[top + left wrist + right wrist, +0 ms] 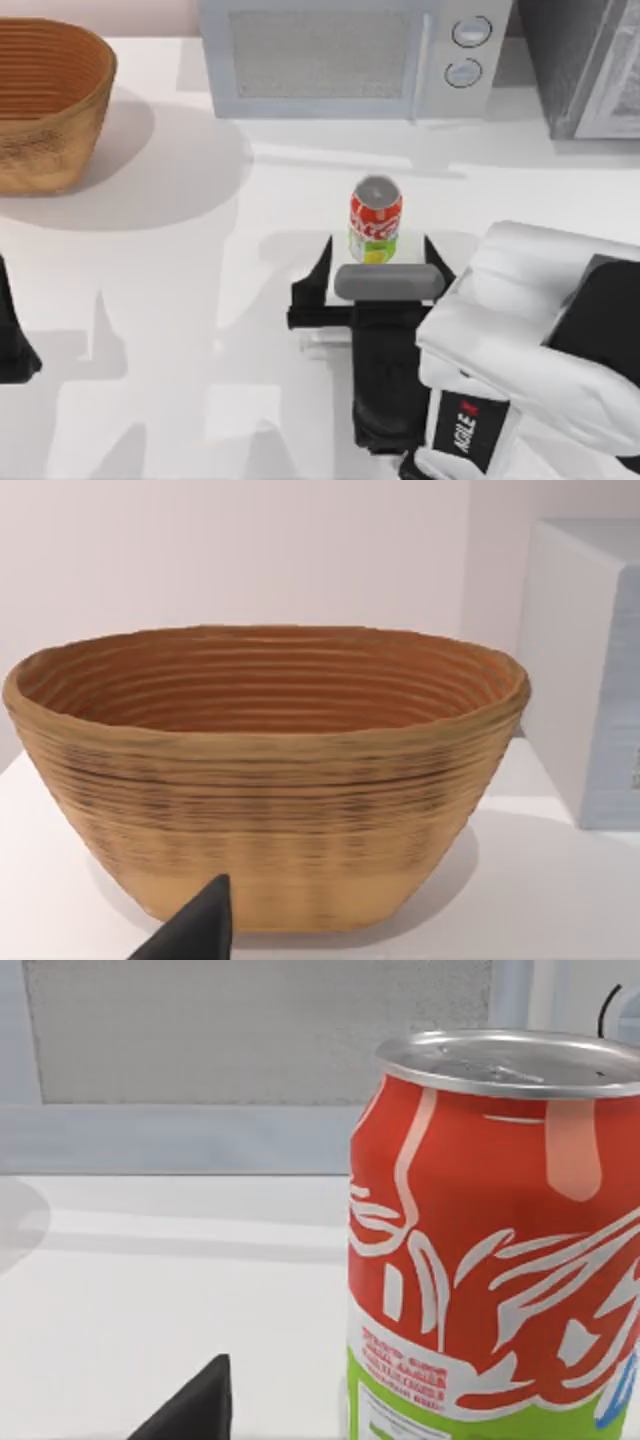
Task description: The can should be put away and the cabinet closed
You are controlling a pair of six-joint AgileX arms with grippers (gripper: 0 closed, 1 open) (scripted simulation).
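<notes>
Early stage: nothing put away yet. The can (pixel 375 222) stands upright on the white table (pixel 200 330), roughly mid-table, in front of the microwave (pixel 350 55), well apart from it. The microwave door looks shut in the top view, so it has to be opened, the can placed inside, and the door closed again — all of that is left.

The right gripper (pixel 378 268) sits just in front of the can, on the camera's side, fingers spread wide, one dark finger (pixel 318 275) to the can's left and the other to its right. The can stands at or just past the fingertips; contact is hard to judge, but it doesn't look clamped. The can is not lifted, as far as I can tell. Judged step: closing in for the grasp.

The left arm (pixel 15 335) is parked at the table's left edge, near the woven basket (pixel 50 100) in the back-left corner. I cannot tell whether its gripper is apart or together.

View differences:
- Top view gives the layout: can, microwave, basket, both arms, plus a second grey appliance (pixel 590 65) at back right.
- Right wrist view has the can (pixel 495 1230) close up, red label with white script over a green band, silver lid, microwave front (pixel 250 1035) behind; one dark fingertip (pixel 195 1405) at the edge.
- Left wrist view faces the basket (pixel 265 780), empty inside, with a pale box side (pixel 590 670) next to it and one fingertip (pixel 195 925).
</notes>
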